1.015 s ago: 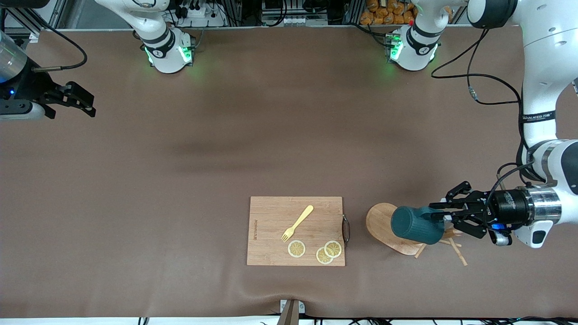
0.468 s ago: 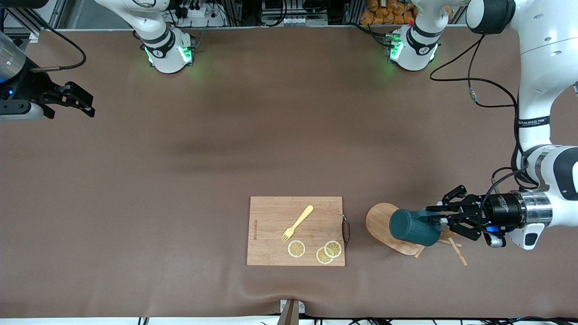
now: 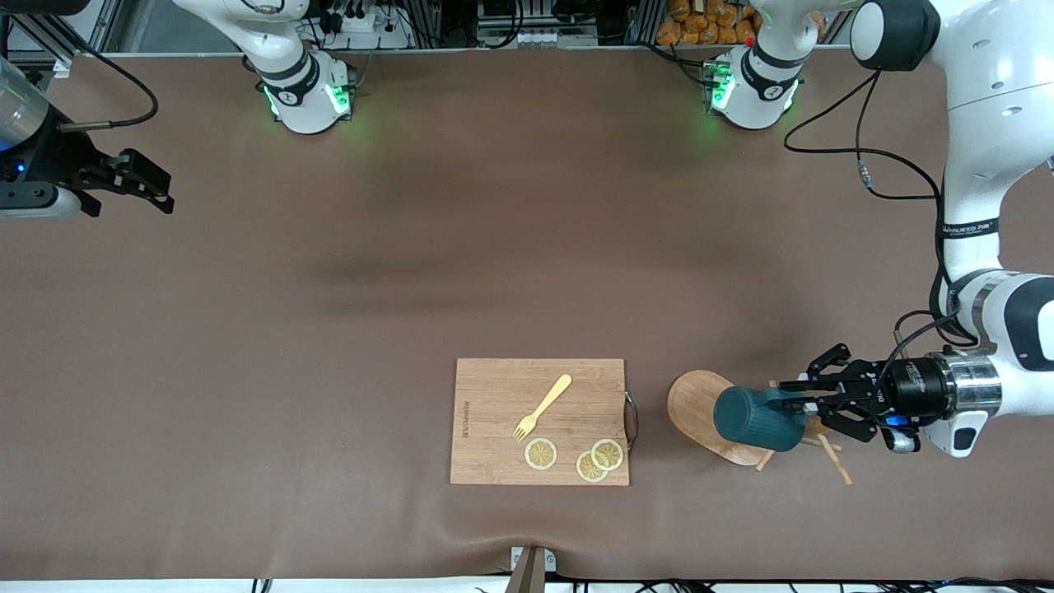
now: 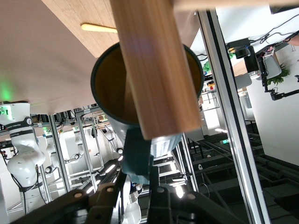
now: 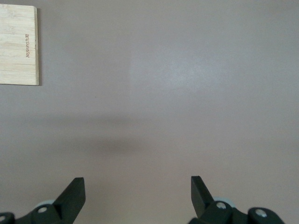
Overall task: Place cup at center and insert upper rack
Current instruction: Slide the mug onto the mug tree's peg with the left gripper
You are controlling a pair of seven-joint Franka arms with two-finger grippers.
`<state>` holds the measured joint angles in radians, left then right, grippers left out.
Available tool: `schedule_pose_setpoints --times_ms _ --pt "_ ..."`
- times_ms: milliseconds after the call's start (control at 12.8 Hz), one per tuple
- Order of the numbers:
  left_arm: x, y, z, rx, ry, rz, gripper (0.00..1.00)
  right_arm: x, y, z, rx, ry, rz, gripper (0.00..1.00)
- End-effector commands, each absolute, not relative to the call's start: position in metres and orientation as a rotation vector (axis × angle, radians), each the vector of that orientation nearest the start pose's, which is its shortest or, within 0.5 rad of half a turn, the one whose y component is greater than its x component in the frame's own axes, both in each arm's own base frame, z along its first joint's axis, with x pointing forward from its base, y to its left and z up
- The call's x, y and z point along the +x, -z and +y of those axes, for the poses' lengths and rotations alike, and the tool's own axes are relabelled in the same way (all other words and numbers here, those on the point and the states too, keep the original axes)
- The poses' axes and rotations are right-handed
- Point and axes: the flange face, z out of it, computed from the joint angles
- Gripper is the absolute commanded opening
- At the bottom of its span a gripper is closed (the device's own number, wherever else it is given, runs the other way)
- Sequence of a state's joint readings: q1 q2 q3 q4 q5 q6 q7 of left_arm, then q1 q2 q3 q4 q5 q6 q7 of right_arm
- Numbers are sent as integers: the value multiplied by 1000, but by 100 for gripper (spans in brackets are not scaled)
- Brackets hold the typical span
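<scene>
Since your left tool (image 3: 811,409) pinches the cup (image 3: 756,418) by its handle over the rack (image 3: 700,408), expect wobble; right tool (image 3: 144,188) waits wide.

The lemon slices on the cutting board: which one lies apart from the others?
The lemon slice nearest the fork's prongs lies alone; the other two overlap by the cutting board's handle.
</scene>
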<state>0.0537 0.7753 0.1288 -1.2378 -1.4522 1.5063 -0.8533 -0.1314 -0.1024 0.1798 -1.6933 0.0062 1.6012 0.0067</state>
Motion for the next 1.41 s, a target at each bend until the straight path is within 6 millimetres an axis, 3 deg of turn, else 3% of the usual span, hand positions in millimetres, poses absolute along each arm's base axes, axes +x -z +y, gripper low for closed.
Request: schedule_pose_setpoints --times_ms 0,781,1171,1249,1327 --pt "740 -357 0 1406 912 1117 0 518 -629 33 -3156 22 -61 100" --pt "737 -331 19 1378 944 1134 0 518 -628 29 -3156 15 -51 100" --pt "736 -324 15 1387 949 1117 0 518 -626 28 -3156 3 -49 100" --pt "736 -322 14 1387 951 1117 14 517 -625 28 -3156 -7 -49 100" --pt "737 -321 10 1390 955 1114 46 516 -625 28 -3156 -12 -46 100"
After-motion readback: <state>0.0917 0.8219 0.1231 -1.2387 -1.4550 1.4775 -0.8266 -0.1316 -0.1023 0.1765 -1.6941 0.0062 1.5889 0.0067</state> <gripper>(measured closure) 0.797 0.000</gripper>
